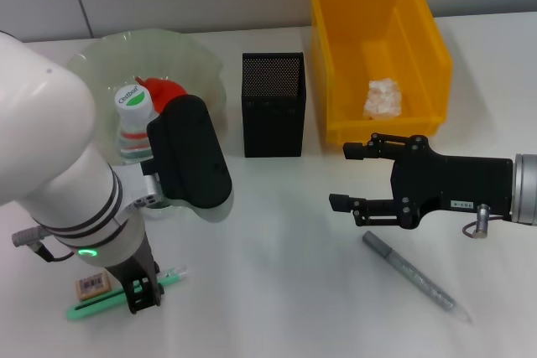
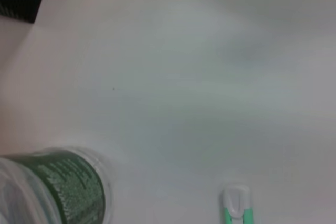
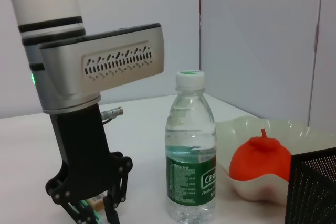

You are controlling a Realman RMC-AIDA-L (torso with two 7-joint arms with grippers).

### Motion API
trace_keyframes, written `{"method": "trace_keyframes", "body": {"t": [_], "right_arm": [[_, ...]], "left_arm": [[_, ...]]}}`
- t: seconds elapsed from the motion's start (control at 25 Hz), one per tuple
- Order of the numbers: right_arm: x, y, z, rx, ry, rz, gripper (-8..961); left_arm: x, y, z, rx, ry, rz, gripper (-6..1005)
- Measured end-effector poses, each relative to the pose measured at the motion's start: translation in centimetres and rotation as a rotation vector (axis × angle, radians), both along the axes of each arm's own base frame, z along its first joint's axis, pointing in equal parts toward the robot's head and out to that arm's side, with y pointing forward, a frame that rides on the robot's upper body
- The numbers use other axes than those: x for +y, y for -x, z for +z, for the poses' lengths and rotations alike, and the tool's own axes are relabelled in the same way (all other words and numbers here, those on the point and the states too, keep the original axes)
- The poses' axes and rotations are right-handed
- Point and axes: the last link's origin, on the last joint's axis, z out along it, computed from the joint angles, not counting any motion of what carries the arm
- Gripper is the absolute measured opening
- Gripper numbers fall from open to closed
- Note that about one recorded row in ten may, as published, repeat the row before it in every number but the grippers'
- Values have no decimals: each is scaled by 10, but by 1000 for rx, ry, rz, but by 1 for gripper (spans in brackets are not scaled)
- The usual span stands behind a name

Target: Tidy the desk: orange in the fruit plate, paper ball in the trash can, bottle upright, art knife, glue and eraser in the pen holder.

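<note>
Two items sit under the left gripper point(image 1: 143, 295) — green art knife point(image 1: 101, 306) and eraser point(image 1: 91, 286); its jaws look nearly closed around the knife, so lift straight up. Right gripper point(image 1: 351, 175) hangs open, idle.

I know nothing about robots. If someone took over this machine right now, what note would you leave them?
Left tool: low over the table, at the green art knife, with the eraser beside it.
Right tool: open and empty, above the table near the grey pen-shaped item, probably the glue.
Done: orange in the fruit plate, paper ball in the yellow trash can, bottle upright beside the plate.
Left: art knife, eraser and glue into the black mesh pen holder.
</note>
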Motion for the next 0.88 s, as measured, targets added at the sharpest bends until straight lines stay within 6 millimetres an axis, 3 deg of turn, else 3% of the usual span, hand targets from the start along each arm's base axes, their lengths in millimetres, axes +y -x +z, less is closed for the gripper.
{"method": "trace_keyframes", "body": {"t": [0.88], "right_arm": [[1,2,2,-1,-3,5,765]], "left_arm": [[-1,-3,0,-4,5,-6,189]]}}
